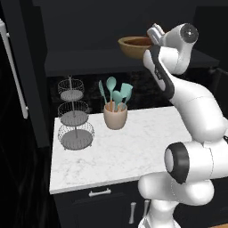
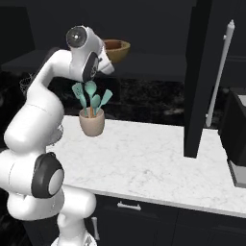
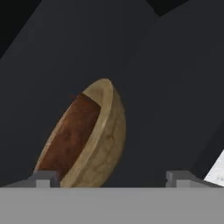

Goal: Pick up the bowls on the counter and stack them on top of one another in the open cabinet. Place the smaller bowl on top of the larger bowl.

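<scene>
Judging from how things lie, the stacking looks done or all but done: the tan bowl (image 1: 133, 46) sits on the black shelf (image 1: 89, 60) of the cabinet, and the hand view shows the small bowl (image 3: 70, 135) nested inside it, its reddish-brown inside framed by the tan rim. In the left base view the pair sits at about 12 o'clock, above the tabletop (image 1: 133, 151); in the right base view the tan bowl (image 2: 116, 50) is at about 11 o'clock, just beyond the arm's upper joint. The hand (image 3: 114, 177) shows in its own view as two grey tips at 6 o'clock, set wide apart with nothing between them, so it reads as spread and empty. The bowls lie at about 11 o'clock of the tips; the left tip sits near the rim, and I cannot tell whether it touches. On the tabletop stand the utensil cup (image 1: 115, 116) with teal spatulas and the wire stand (image 1: 75, 116), at about 9 o'clock of the cup; no bowl is left there that I can see. The step in hand, as I judge it, is the release and retreat. The next move calls for drawing the hand straight back from the shelf without brushing the tan rim, since a nudge could slide the stack along the board or tip the small bowl out.
</scene>
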